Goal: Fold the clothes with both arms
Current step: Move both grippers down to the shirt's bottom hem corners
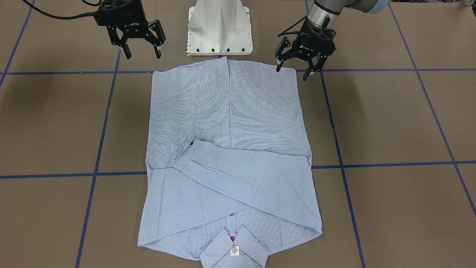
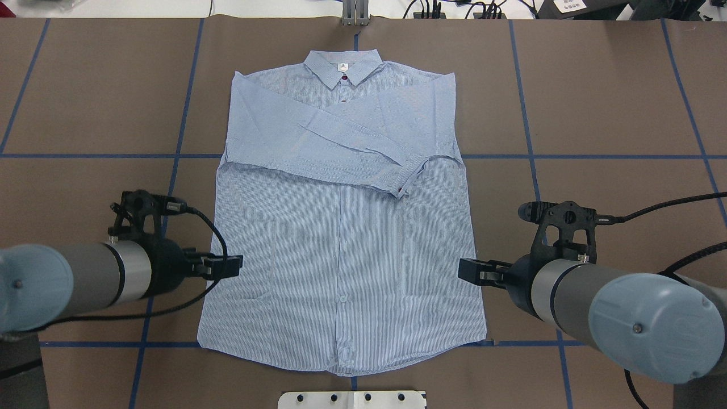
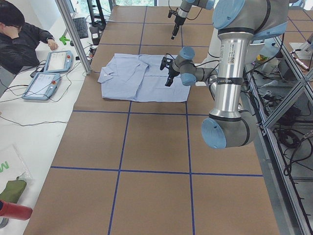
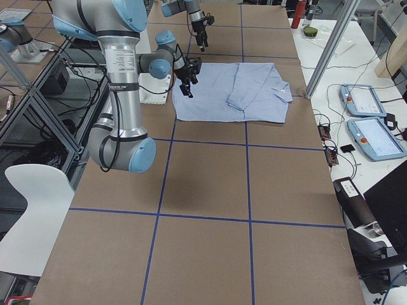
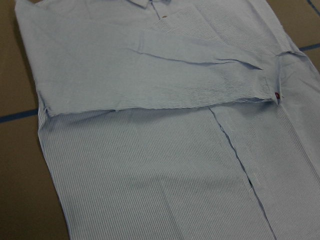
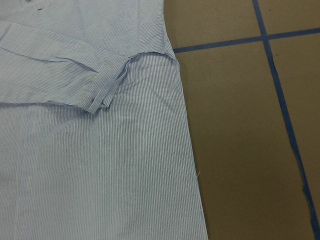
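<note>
The light blue striped shirt lies flat and buttoned on the brown table, collar away from the robot. Both sleeves are folded across the chest, and one cuff with a dark red button lies on top. My left gripper hangs open just over the hem corner on its side. On the other side, my right gripper stands open a little off the opposite hem corner. Neither holds anything. Both wrist views show only the shirt and the taped table, no fingers.
The white pedestal base stands just behind the hem. Blue tape lines cross the brown table. In the left side view a person sits at a side bench with two teach pendants.
</note>
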Robot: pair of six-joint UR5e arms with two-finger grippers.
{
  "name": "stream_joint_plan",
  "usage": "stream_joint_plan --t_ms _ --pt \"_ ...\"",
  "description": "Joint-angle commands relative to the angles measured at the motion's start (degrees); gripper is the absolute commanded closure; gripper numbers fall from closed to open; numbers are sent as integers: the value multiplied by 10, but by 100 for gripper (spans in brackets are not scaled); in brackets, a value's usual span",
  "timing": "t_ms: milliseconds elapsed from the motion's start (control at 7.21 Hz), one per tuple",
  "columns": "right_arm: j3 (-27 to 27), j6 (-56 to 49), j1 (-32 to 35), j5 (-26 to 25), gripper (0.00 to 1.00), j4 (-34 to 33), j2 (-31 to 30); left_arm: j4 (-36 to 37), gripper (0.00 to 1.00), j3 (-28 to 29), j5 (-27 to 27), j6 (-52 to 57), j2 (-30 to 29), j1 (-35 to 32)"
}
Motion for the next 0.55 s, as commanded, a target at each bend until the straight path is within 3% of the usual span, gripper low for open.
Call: stream_joint_plan --t_ms 0,416 --pt "0 6 -7 -10 0 75 -52 3 0 6 55 -99 36 91" --pt "-1 6 -8 -14 0 92 -67 4 1 39 57 -106 42 106"
